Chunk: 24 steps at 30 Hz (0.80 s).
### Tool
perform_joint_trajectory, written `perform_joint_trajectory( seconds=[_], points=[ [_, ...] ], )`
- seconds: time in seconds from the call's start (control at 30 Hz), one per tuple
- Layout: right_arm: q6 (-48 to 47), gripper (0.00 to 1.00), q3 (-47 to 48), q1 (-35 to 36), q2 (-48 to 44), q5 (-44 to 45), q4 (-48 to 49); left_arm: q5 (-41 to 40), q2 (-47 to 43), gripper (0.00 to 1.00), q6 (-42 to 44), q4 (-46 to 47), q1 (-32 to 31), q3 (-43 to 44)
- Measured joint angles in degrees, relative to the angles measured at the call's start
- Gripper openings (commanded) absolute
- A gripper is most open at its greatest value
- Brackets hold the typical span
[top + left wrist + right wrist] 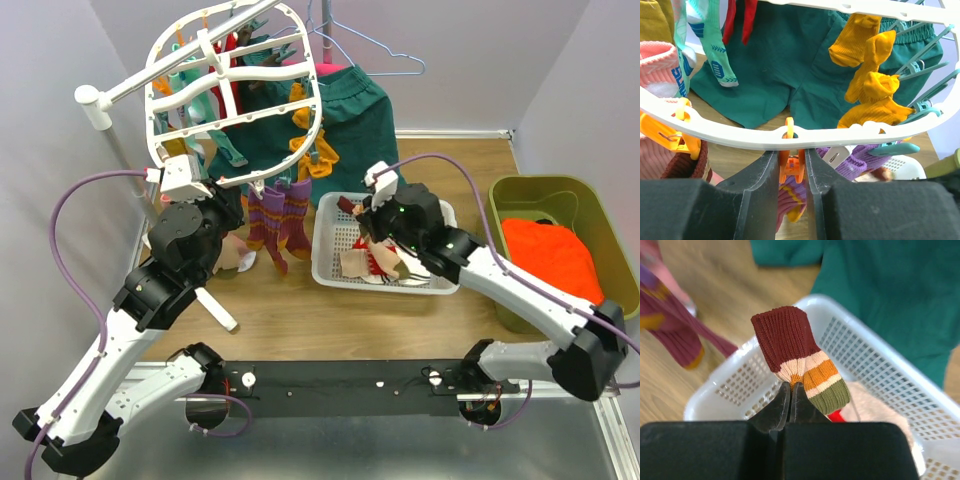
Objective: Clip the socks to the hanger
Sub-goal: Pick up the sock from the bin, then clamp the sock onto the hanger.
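Partway there, more socks left

Several socks (867, 75) already hang on the hanger (740, 131) above the left pincer (790, 156), which is squeezing an orange clip (791, 171). The right pincer (791, 390) is clamped on a striped sock (790, 340), with the basket (890, 385) below it holding more.

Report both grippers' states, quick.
Left gripper: closed on an orange clip of the hanger.
Right gripper: shut, holding a striped sock.
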Motion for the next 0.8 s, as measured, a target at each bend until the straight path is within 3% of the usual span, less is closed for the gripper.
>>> perform_joint_trajectory(
  seconds=[0.2, 0.4, 0.67, 0.8],
  points=[
    [-0.35, 0.01, 3.48, 0.0, -8.68, -0.13, 0.44, 0.02, 0.02, 0.23, -0.22, -0.52, 0.0, 0.42],
    [-0.26, 0.01, 8.92, -0.09, -13.35, -14.47, 6.51, 0.02, 0.24, 0.23, -0.44, -0.7, 0.0, 0.44],
    [4.55, 0.01, 16.63, 0.68, -3.1, -42.73, 13.42, 0.02, 0.55, 0.23, -0.83, -0.74, 0.0, 0.59],
    [4.9, 0.01, 17.22, 4.66, 2.6, -48.59, 13.46, 0.02, 0.57, 0.23, -1.27, -0.76, 0.0, 0.61]
  ],
)
